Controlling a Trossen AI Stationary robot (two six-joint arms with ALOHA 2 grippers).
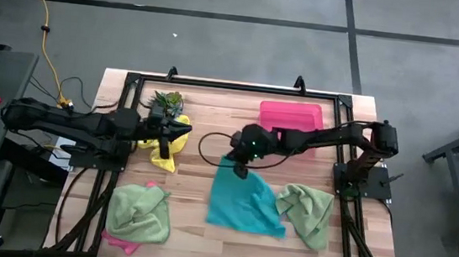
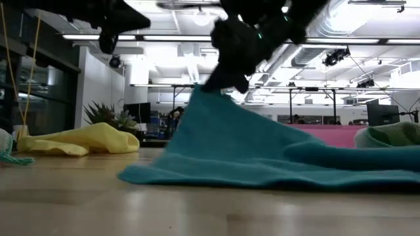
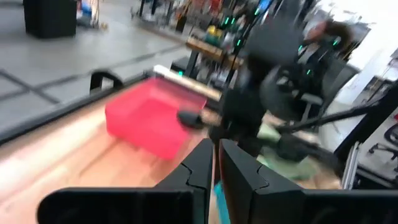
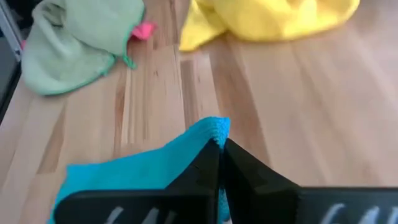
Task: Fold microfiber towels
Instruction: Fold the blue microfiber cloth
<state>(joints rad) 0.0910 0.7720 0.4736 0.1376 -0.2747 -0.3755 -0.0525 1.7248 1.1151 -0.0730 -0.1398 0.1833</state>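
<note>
The wooden table (image 1: 205,122) carried everything, framed by black rails. On it the teal towel (image 1: 243,204) lay mostly flat near the middle, one corner lifted off the wood and pinched in the right gripper (image 1: 240,168), whose fingers were clamped together on that corner. Beside it on the right-arm side sat a crumpled light green towel (image 1: 307,212); a second light green towel (image 1: 140,213) lay bunched at the near left part of the table, on top of a pink towel (image 1: 120,241) that peeked out beneath it. The yellow towel (image 1: 169,145) was heaped under the left gripper (image 1: 164,129), whose fingers stood nearly together; they did not hold the cloth. At the far edge sat a pink tray (image 1: 290,117) and a small spiky plant (image 1: 167,101)
</note>
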